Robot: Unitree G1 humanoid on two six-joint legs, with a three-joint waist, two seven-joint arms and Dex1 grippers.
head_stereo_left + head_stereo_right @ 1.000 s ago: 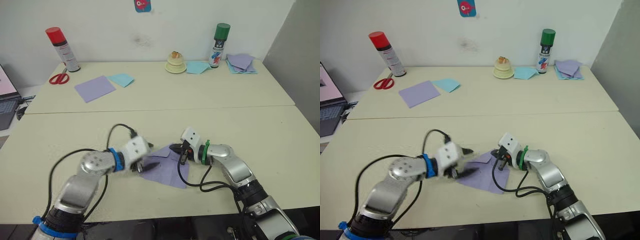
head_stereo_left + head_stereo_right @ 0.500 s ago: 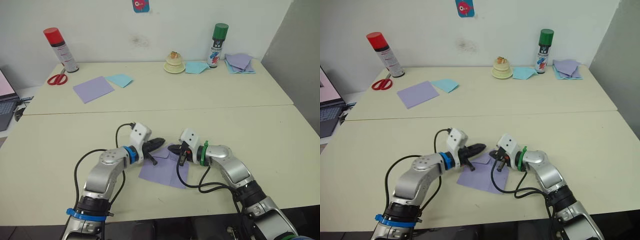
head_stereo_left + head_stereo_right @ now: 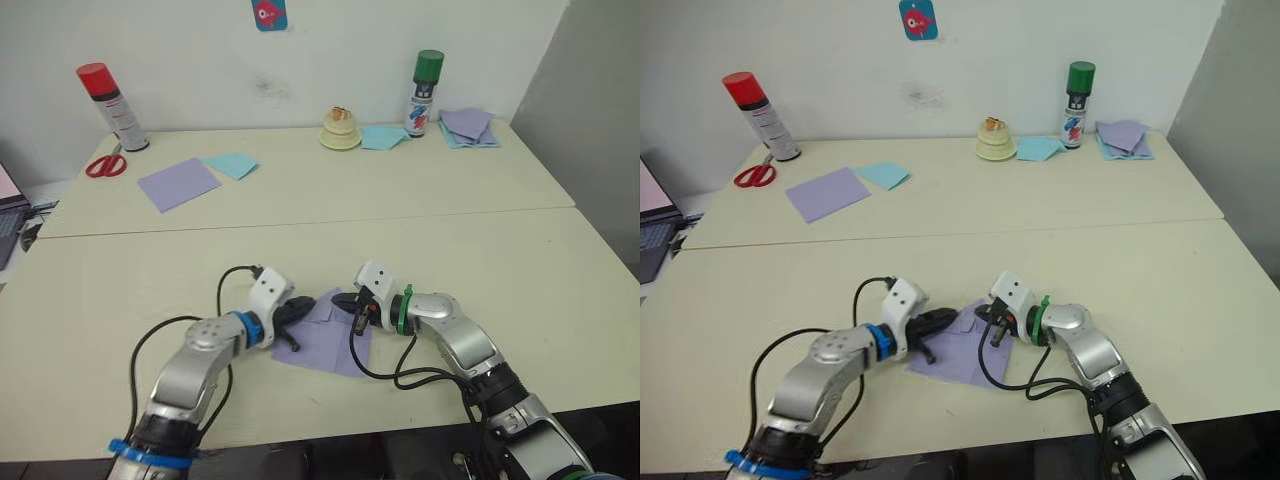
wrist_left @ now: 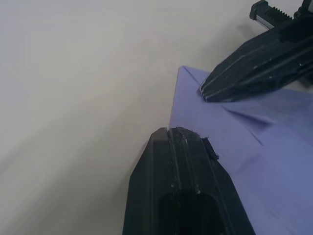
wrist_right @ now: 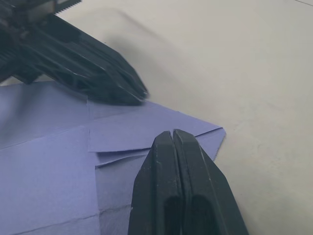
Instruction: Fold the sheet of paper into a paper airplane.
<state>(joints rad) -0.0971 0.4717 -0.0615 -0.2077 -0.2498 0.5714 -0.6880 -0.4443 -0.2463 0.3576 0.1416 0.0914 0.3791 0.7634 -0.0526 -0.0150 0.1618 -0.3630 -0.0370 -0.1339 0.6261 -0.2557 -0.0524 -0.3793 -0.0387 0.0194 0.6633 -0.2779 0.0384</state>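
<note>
The sheet of paper (image 3: 325,342) lies flat near the table's front edge. It is lavender, with creases and folded flaps at its far point (image 5: 146,129). My left gripper (image 3: 304,306) is shut, and its tip (image 4: 171,132) rests at the paper's left edge. My right gripper (image 3: 339,299) is also shut, its tip (image 5: 173,133) pressing down on the folded flap at the far corner. The two tips sit a short way apart, pointing at each other. Neither gripper holds the paper between its fingers.
Along the back of the table stand a red-capped spray can (image 3: 103,95), red scissors (image 3: 100,163), a smooth lavender square (image 3: 178,183), a light-blue sheet (image 3: 230,163), a cream object (image 3: 340,128), a green-capped can (image 3: 424,80) and stacked sheets (image 3: 468,127).
My left gripper has closed and moved down to the paper's left edge, close to the right gripper. The right gripper stayed put. The camera shifted slightly.
</note>
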